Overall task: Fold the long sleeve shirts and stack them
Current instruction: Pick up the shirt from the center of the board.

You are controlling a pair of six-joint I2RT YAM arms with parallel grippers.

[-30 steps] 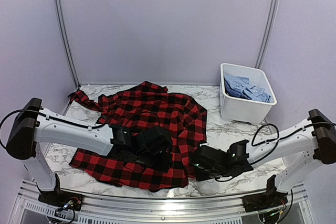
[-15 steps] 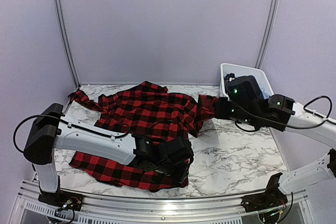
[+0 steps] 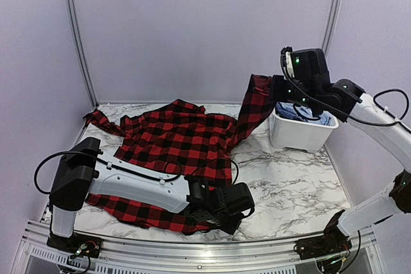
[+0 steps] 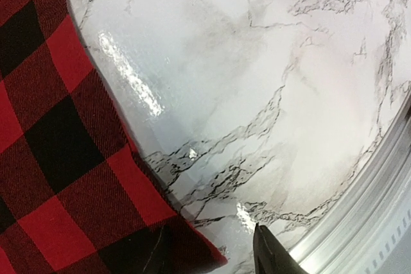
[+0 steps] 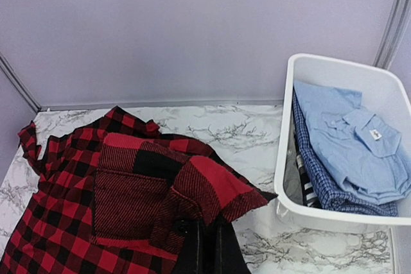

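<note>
- Top external view, change: the right gripper (image 3: pixel 275 91) is now high over the far right of the marble table (image 3: pixel 289 181), in front of the white tub (image 3: pixel 286 134) and to its left. Half a second ago it hung low beside the tub's left wall.
- The sleeve (image 3: pixel 257 104) clenched in it has risen with it and runs taut down to the shirt body.
- The left gripper (image 3: pixel 241 205) has slid further right along the near hem.
- Top external view, count: one red-and-black check shirt (image 3: pixel 180 142), spread over the left and middle of the table; one tub; two arms.
- Left wrist view: one corner of the check shirt (image 4: pixel 70 178) lies flat on the table (image 4: pixel 257 88).
- The left gripper (image 4: pixel 212 256) has its jaws apart, the corner's tip between them, unpinched.
- One metal rail (image 4: pixel 366 203) runs at the near edge.
- Right wrist view: the right gripper (image 5: pixel 207 248) is clamped on the sleeve (image 5: pixel 186 190), which bunches above the jaws.
- The shirt body (image 5: pixel 64 222) lies below, to the left.
- The tub (image 5: pixel 321 219) holds one light blue shirt (image 5: pixel 347 139) on top and one blue-check cloth (image 5: pixel 318 181) beneath. Anything deeper cannot be counted.
</note>
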